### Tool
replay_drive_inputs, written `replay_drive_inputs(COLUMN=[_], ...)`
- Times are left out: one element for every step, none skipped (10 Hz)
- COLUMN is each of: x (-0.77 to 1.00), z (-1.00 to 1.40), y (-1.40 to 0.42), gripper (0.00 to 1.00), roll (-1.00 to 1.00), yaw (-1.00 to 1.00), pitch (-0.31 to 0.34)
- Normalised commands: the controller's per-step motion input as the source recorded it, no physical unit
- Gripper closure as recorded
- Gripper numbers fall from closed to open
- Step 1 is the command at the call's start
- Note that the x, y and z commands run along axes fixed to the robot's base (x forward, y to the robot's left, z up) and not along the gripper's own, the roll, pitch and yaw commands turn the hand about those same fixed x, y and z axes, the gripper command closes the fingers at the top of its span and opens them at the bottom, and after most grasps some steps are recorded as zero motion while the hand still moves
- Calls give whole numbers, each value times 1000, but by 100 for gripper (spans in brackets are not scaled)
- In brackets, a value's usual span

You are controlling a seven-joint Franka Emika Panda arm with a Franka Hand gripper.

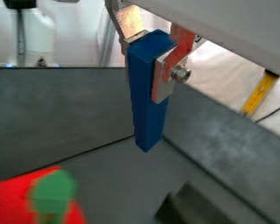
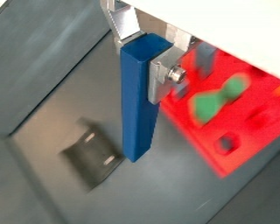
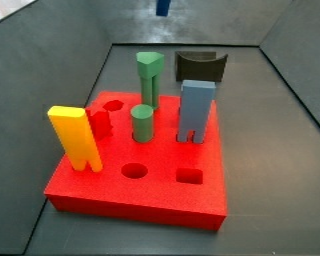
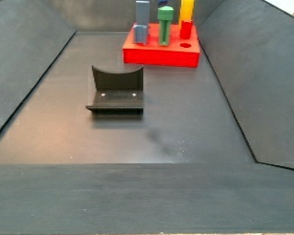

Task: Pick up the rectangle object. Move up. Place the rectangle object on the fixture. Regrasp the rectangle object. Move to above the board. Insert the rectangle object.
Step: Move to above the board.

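In both wrist views my gripper is shut on the top end of the rectangle object, a long dark-blue bar that hangs upright in the air. Only the bar's lower tip shows in a side view, high up in front of the far wall. The gripper itself is out of both side views. The red board lies on the floor with holes in its top. The black fixture stands on the floor beside the board, with nothing on it.
Standing on the board are a tall green peg, a short green cylinder, a light-blue two-legged block and a yellow block. Grey sloping walls enclose the floor on all sides.
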Motion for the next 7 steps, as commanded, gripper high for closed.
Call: replay_drive_inputs(x=[-320, -229, -131, -87, -74, -60, -40], z=[316, 201, 83, 35, 27, 11, -1], y=[-831, -533, -223, -85, -45, -12, -4], gripper=[100, 100, 100, 100, 100, 100, 100], roll=[-1000, -1000, -1000, -958, -808, -427, -254], yaw=[-183, -187, -186, -170, -139, -57, -19], pitch=[-138, -130, -118, -111, -93, -58, -40])
